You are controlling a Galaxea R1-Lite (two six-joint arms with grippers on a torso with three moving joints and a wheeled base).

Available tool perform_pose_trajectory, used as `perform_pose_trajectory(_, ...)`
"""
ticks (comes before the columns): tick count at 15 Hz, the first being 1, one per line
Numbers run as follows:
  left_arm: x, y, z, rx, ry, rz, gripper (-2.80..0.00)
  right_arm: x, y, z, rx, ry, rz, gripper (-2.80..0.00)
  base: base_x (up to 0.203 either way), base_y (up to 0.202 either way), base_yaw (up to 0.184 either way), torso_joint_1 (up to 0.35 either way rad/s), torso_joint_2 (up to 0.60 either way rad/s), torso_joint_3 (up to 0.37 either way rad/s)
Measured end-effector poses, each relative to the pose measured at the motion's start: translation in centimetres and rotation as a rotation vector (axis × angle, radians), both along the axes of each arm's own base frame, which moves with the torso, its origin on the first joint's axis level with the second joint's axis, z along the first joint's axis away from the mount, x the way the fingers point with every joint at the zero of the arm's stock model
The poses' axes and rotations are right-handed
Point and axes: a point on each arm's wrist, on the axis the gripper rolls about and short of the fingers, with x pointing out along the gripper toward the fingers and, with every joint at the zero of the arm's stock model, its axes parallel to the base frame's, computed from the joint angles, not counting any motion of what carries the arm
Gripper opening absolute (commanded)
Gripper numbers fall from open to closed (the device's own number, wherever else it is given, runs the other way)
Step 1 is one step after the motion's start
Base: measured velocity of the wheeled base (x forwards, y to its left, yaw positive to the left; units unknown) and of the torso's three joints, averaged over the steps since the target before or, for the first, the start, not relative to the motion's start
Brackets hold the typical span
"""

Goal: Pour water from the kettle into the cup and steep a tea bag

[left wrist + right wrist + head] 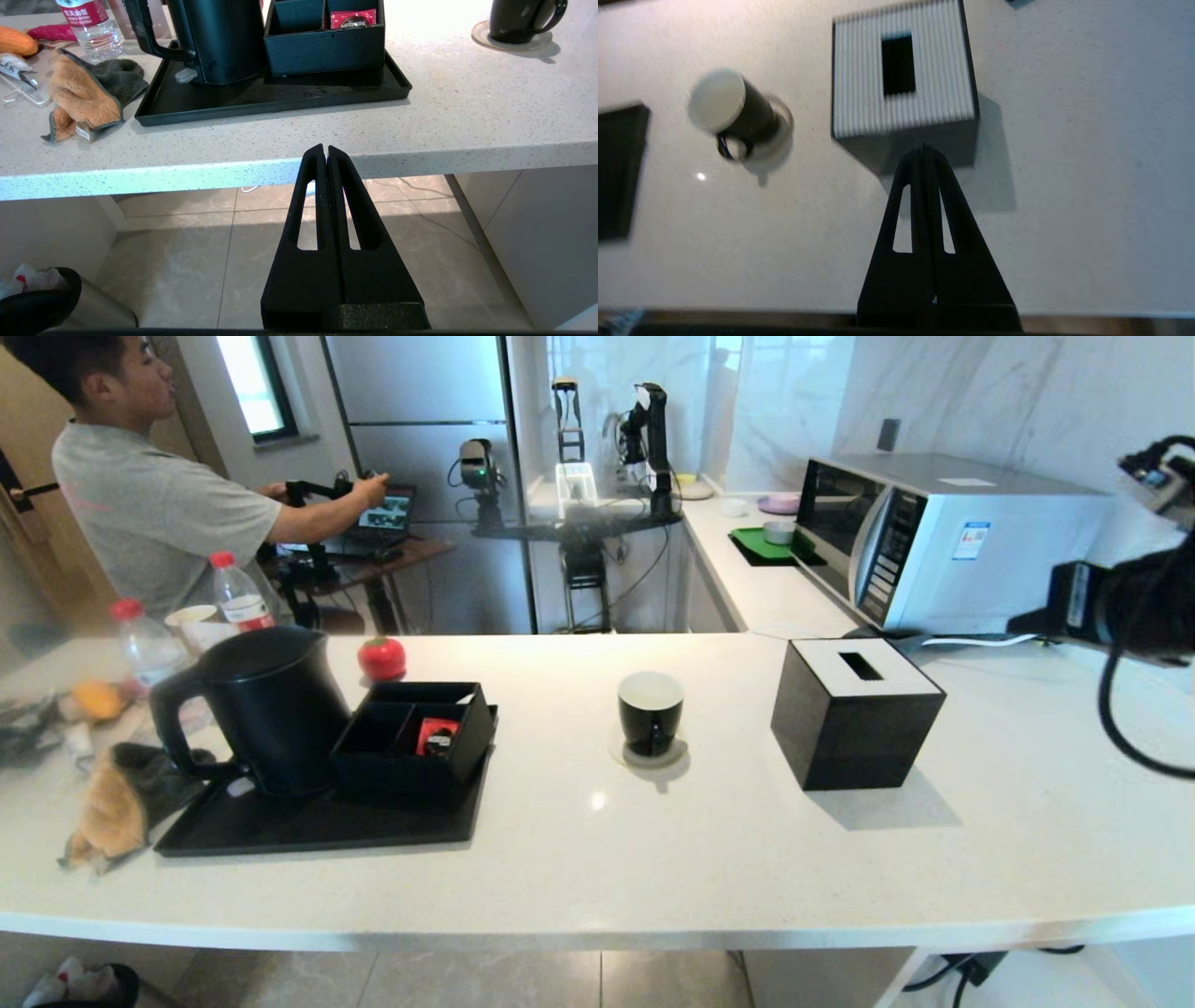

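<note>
The matte black kettle (266, 705) (219, 37) stands on a black tray (317, 821) (280, 95) at the counter's left. The small black cup (651, 711) (521, 18) (733, 112) with a white inside sits on a pale coaster mid-counter. A tea bag shows. My left gripper (326, 148) is shut and empty, held low in front of the counter's front edge. High above the counter hangs my right gripper (924, 150), shut and empty, over the near side of the tissue box; the right arm (1120, 607) shows at the far right.
A black organiser box (415, 733) (322, 37) holding a red packet (436, 735) (352, 18) sits on the tray. A black tissue box (854, 709) (901, 74) stands right of the cup. Cloth (121, 798), bottles (238, 593), a red apple-shaped thing (382, 658) and a microwave (934, 537) surround.
</note>
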Motion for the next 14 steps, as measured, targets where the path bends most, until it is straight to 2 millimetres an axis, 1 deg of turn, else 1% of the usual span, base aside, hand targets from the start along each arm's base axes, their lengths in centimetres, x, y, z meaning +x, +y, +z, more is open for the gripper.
perform_pose_trajectory(1, 0.0, 0.0, 0.0, 0.000, 0.000, 0.000, -2.80, -2.3, -0.1, -1.0, -0.035, -0.009, 0.018, -2.80, 0.000, 0.000, 0.000, 0.000, 0.00, 0.000)
perform_pose_trajectory(3, 0.0, 0.0, 0.0, 0.000, 0.000, 0.000, -2.80, -8.3, -0.4, -3.5, -0.106, -0.069, 0.060, -2.80, 0.000, 0.000, 0.000, 0.000, 0.00, 0.000)
perform_pose_trajectory(6, 0.0, 0.0, 0.0, 0.000, 0.000, 0.000, -2.80, -16.7, -0.7, -7.4, -0.165, -0.186, 0.134, -2.80, 0.000, 0.000, 0.000, 0.000, 0.00, 0.000)
perform_pose_trajectory(8, 0.0, 0.0, 0.0, 0.000, 0.000, 0.000, -2.80, -21.2, -0.9, -10.5, -0.204, -0.252, 0.167, -2.80, 0.000, 0.000, 0.000, 0.000, 0.00, 0.000)
perform_pose_trajectory(9, 0.0, 0.0, 0.0, 0.000, -0.001, 0.000, -2.80, -23.1, -1.0, -12.2, -0.226, -0.286, 0.173, -2.80, 0.000, 0.000, 0.000, 0.000, 0.00, 0.000)
perform_pose_trajectory(11, 0.0, 0.0, 0.0, 0.000, 0.000, 0.000, -2.80, -25.7, -1.1, -15.9, -0.269, -0.350, 0.173, -2.80, 0.000, 0.000, 0.000, 0.000, 0.00, 0.000)
perform_pose_trajectory(12, 0.0, 0.0, 0.0, 0.000, 0.000, 0.001, -2.80, -26.4, -1.1, -17.9, -0.296, -0.360, 0.170, -2.80, 0.000, 0.000, 0.000, 0.000, 0.00, 0.000)
perform_pose_trajectory(13, 0.0, 0.0, 0.0, 0.000, 0.000, 0.001, -2.80, -26.7, -1.1, -19.3, -0.323, -0.359, 0.147, -2.80, 0.000, 0.000, 0.000, 0.000, 0.00, 0.000)
perform_pose_trajectory(14, 0.0, 0.0, 0.0, 0.000, 0.000, 0.002, -2.80, -26.9, -1.2, -20.3, -0.342, -0.356, 0.108, -2.80, 0.000, 0.000, 0.000, 0.000, 0.00, 0.000)
